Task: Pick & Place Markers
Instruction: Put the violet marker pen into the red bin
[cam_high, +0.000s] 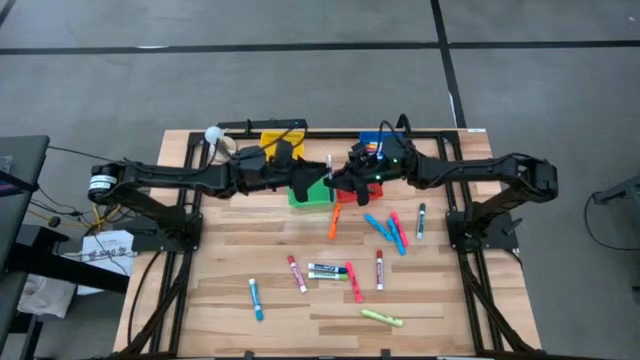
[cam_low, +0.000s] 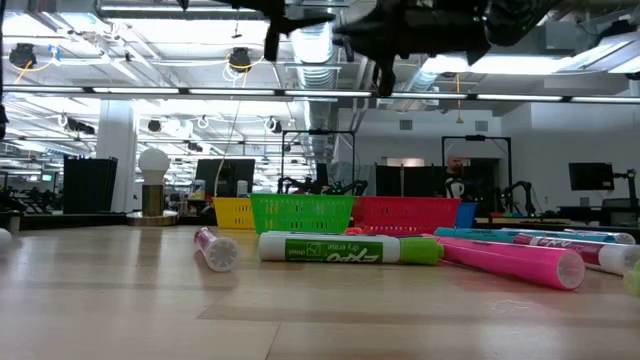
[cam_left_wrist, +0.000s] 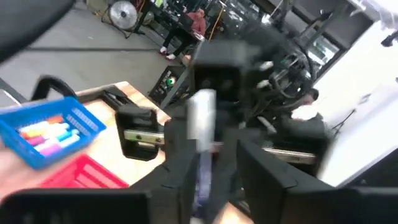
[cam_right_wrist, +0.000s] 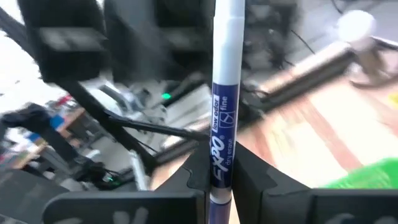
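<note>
A white-barrelled marker with a blue "EXPO low odor fine" label (cam_right_wrist: 222, 93) is held up in the air between my two grippers, above the green basket (cam_high: 310, 192); it shows in the high view as a short white stick (cam_high: 328, 168). My right gripper (cam_right_wrist: 222, 163) (cam_high: 346, 180) is shut on it. My left gripper (cam_left_wrist: 208, 152) (cam_high: 308, 178) faces the right one, open. The same marker (cam_left_wrist: 201, 121) stands between its fingers with a gap on one side. Other markers (cam_high: 352, 280) lie flat on the table nearer the front edge. My right gripper pinches the marker between its two fingers (cam_right_wrist: 250, 177) at the labelled end of the barrel (cam_right_wrist: 222, 146). The fingers lie across it, coming level from the table's right. The marker is lifted clear, and its long white part sticks out beyond the fingers.
Yellow (cam_high: 280, 135), blue (cam_high: 375, 145) and red (cam_high: 345, 192) mesh baskets sit along the far side; the blue basket (cam_left_wrist: 53, 134) holds markers. Loose markers lie across the middle and near half, including orange (cam_high: 335, 222), blue (cam_high: 255, 298) and yellow-green (cam_high: 381, 318). A white bulb (cam_high: 213, 135) stands far left.
</note>
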